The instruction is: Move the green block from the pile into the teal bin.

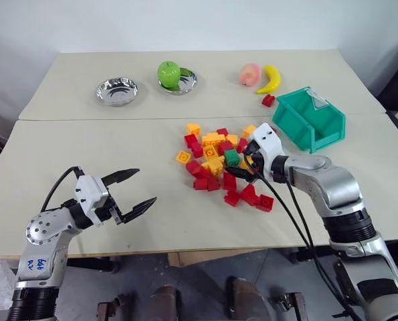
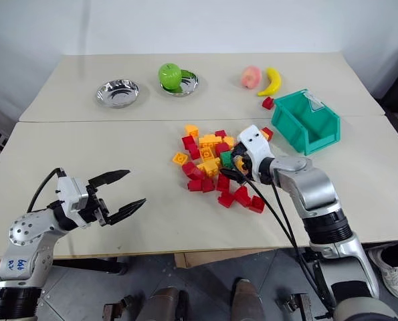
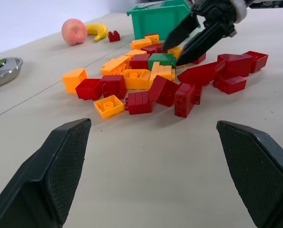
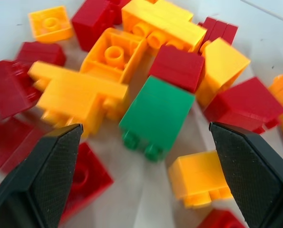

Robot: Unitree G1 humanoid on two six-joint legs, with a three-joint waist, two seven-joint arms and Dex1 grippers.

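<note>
The green block (image 1: pixel 232 158) lies among the red and orange bricks of the pile (image 1: pixel 212 157) in the middle of the table. My right gripper (image 1: pixel 244 168) hangs low over the pile's right side, tilted down and open. In the right wrist view the green block (image 4: pixel 155 114) sits between and just beyond its two black fingers (image 4: pixel 41 180), untouched. The teal bin (image 1: pixel 309 119) stands behind and to the right of the pile, with nothing visible inside it. My left gripper (image 1: pixel 130 192) is open and level over bare table at the front left, far from the pile.
At the back are a steel bowl (image 1: pixel 116 91), a second bowl (image 1: pixel 185 81) holding a green apple (image 1: pixel 168 71), a peach (image 1: pixel 249 73) and a banana (image 1: pixel 271 79). A lone red brick (image 1: pixel 268 100) lies by the bin. Black cables hang from my right wrist.
</note>
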